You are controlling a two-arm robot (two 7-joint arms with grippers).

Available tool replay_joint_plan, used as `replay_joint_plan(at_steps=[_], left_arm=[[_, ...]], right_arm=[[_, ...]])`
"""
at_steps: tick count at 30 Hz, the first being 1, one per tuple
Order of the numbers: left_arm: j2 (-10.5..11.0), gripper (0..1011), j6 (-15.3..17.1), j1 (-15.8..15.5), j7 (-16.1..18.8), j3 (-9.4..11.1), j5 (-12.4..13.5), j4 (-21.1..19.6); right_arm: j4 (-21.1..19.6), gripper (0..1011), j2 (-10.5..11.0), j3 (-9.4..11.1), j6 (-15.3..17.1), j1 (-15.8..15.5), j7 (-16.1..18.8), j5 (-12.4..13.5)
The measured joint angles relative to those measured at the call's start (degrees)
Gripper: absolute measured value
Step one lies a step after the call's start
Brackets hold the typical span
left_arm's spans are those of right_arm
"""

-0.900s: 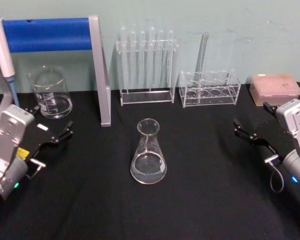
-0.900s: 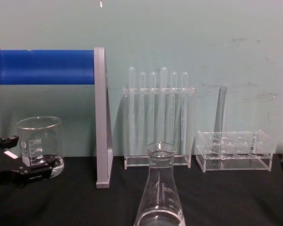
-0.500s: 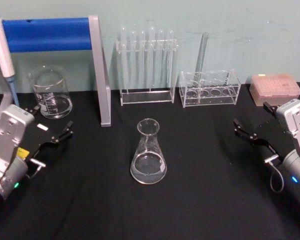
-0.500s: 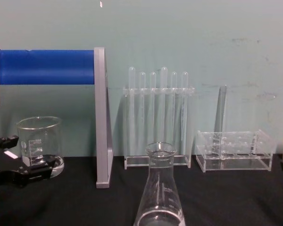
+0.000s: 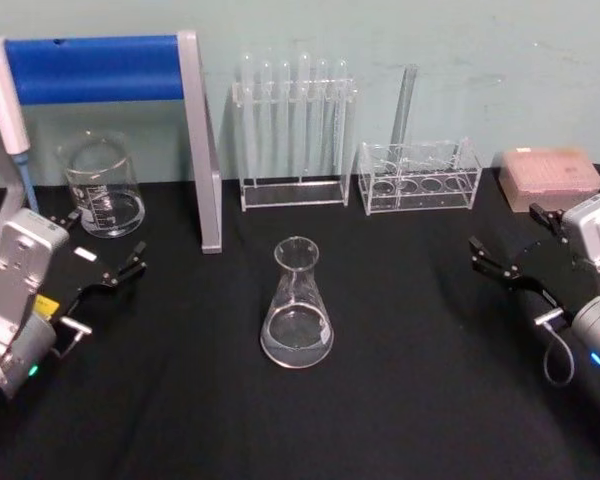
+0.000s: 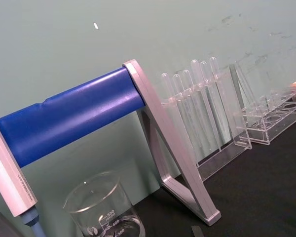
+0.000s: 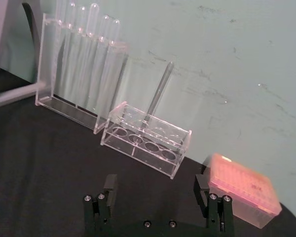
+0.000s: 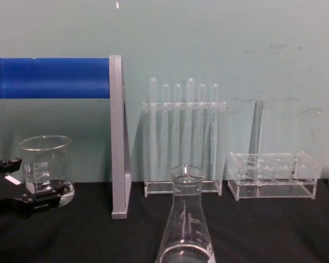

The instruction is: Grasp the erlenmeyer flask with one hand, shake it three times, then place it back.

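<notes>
- Two sets of jaws, both spread apart and holding nothing: the left gripper sits at the left edge of the head frame, the right gripper at the right edge.
- In the right wrist view the right jaws stand wide over the bare black surface, with a clear rack beyond them.
- Near the left gripper, in the upper left of the head frame, is the beaker. It is not the target.
- In the middle of the head frame the flask stands upright on the surface, well apart from both grippers. In the chest view it is at bottom centre.
- By my reading, none of the task is done yet.
- What is left is the reach, the grasp, the lift, three shakes and setting the flask back down.
</notes>
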Motion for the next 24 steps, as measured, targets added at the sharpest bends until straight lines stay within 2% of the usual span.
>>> replay_joint_plan(at_steps=[5,11,18,24], left_arm=[[0.0,1001,0.0,0.0,0.0,0.0,0.0,0.0],[0.0,1001,0.0,0.0,0.0,0.0,0.0,0.0],[0.0,1001,0.0,0.0,0.0,0.0,0.0,0.0],[0.0,1001,0.0,0.0,0.0,0.0,0.0,0.0]], right_arm=[[-4.2,1000,0.9,2.2,3.3,-2.0,3.3,4.3],[-8.7,1000,2.4,4.1,4.6,-4.5,8.7,8.7],[-10.9,1000,2.6,5.0,4.5,-5.3,13.9,11.6],[-10.7,1000,2.3,4.4,4.0,-4.2,19.6,12.7]])
